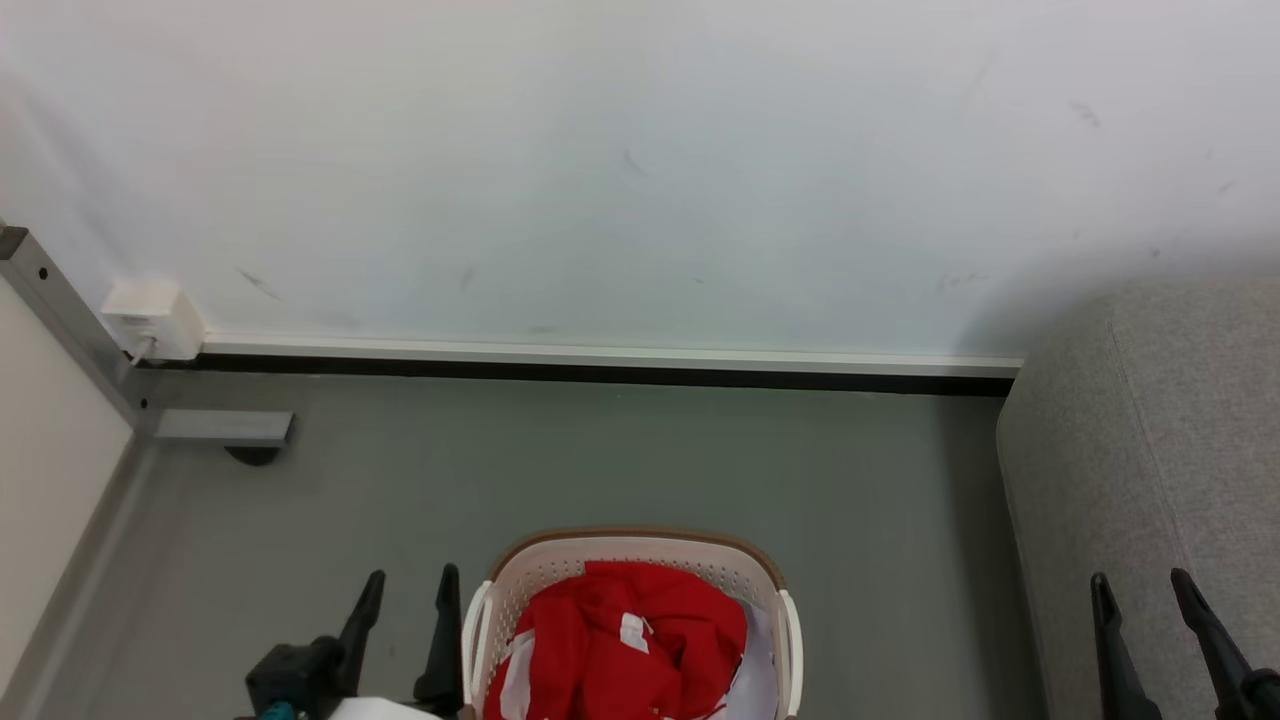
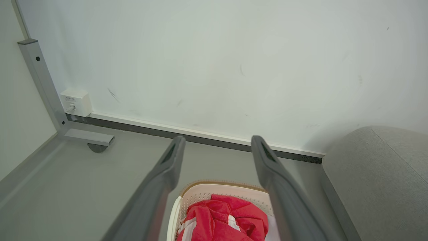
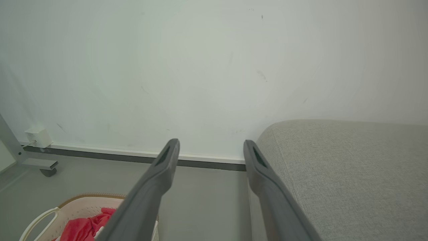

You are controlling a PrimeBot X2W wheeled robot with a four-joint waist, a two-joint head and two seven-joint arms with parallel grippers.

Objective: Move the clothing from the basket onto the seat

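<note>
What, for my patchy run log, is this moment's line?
left gripper open; right gripper open; clothing in basket; sofa right of basket; nothing grasped

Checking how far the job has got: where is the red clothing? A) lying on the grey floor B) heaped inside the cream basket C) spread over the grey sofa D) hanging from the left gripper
B: the bright red clothing with white panels lies heaped inside the oval cream-white perforated plastic basket; the light grey fabric sofa bears nothing red, and the left gripper and right gripper stand open.
</note>
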